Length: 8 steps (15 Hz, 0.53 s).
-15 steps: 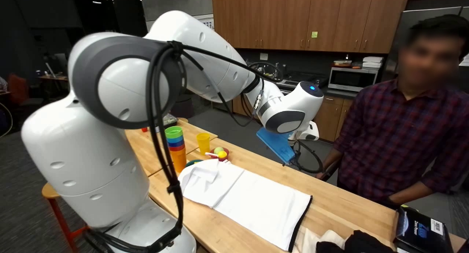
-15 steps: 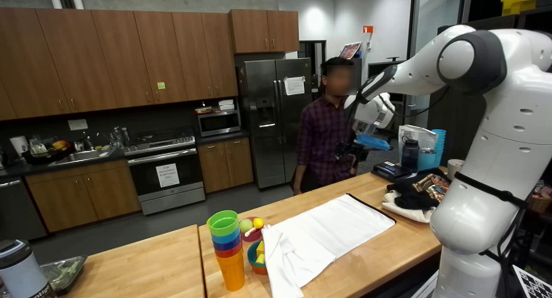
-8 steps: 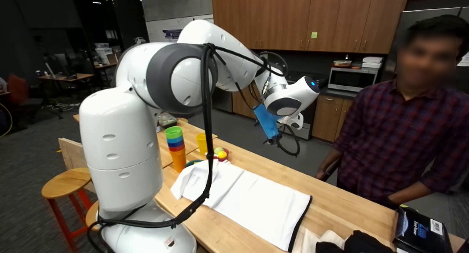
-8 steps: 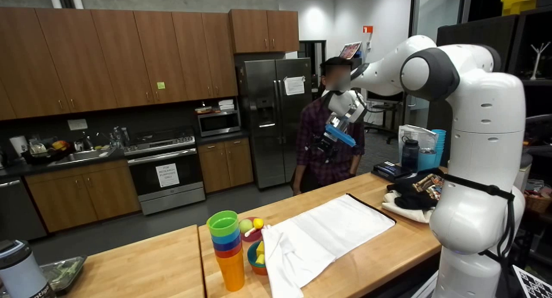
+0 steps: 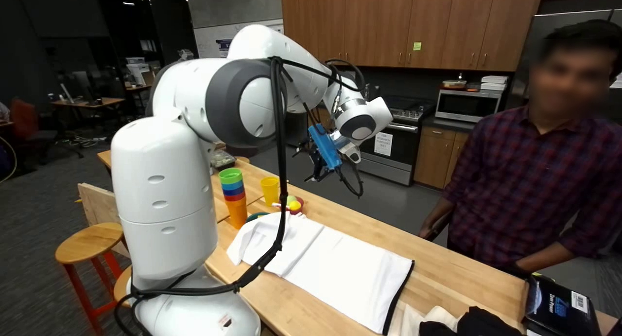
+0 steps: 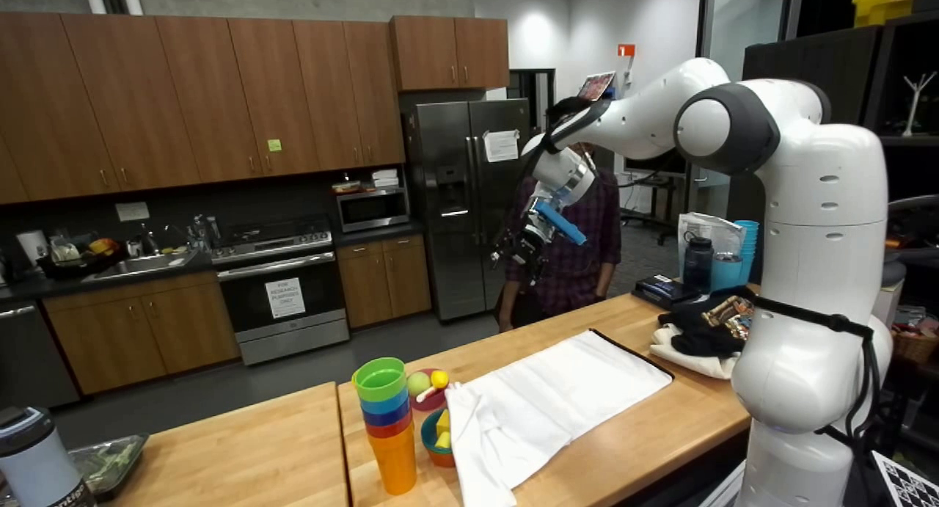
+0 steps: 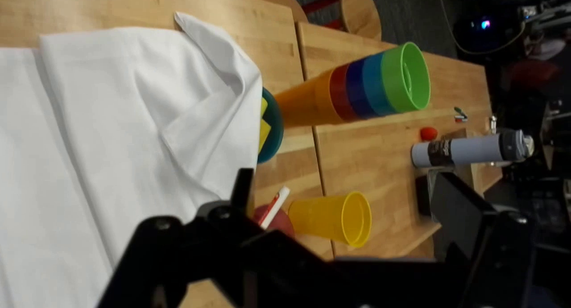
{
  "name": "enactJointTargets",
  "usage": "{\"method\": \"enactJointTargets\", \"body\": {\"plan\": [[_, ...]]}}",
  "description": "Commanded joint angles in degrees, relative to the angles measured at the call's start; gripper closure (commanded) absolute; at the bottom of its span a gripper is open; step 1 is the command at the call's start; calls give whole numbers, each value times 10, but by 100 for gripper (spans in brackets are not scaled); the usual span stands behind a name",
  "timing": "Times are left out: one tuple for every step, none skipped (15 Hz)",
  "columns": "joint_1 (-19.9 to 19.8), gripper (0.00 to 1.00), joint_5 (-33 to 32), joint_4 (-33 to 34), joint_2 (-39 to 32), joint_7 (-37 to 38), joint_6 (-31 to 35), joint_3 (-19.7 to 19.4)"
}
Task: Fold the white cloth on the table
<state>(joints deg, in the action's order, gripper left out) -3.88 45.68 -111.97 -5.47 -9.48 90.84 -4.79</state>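
The white cloth [image 5: 350,273] lies on the wooden table [image 5: 457,282]. It also shows in an exterior view [image 6: 572,386] and fills the left of the wrist view [image 7: 111,121]. One end has a dark edge and lies flat; the end near the cups is wrinkled, with a corner turned over. My gripper [image 5: 302,167] is held up in the air beyond the table's far edge, away from the cloth; it also shows in an exterior view [image 6: 515,268]. In the wrist view my gripper [image 7: 349,192] has its fingers wide apart with nothing between them.
A tall stack of coloured cups [image 6: 392,433], a yellow cup [image 5: 269,190], a red bowl [image 6: 427,400] and a teal bowl [image 6: 438,448] stand by the wrinkled end. Dark clothing [image 6: 704,334] and a black box [image 5: 559,307] lie past the dark edge. A person [image 5: 534,190] stands close.
My arm has drawn back, and my gripper has swung and turned toward the cup end, moving left in both exterior views. The cloth shows no clear movement.
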Motion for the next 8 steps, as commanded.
{"method": "enactJointTargets", "body": {"plan": [[7, 0, -76, -82, 43, -35, 1, 9], [2, 0, -39, -29, 7, -12, -7, 10], [4, 0, -57, -48, 12, -22, -6, 12], [5, 0, -64, -60, 15, -29, -5, 12], [5, 0, -67, -67, 17, -33, -5, 12], [5, 0, -67, -70, 20, -34, -5, 12], [5, 0, -68, -70, 21, -34, -5, 12], [5, 0, -68, -70, 22, -34, -5, 11]]}}
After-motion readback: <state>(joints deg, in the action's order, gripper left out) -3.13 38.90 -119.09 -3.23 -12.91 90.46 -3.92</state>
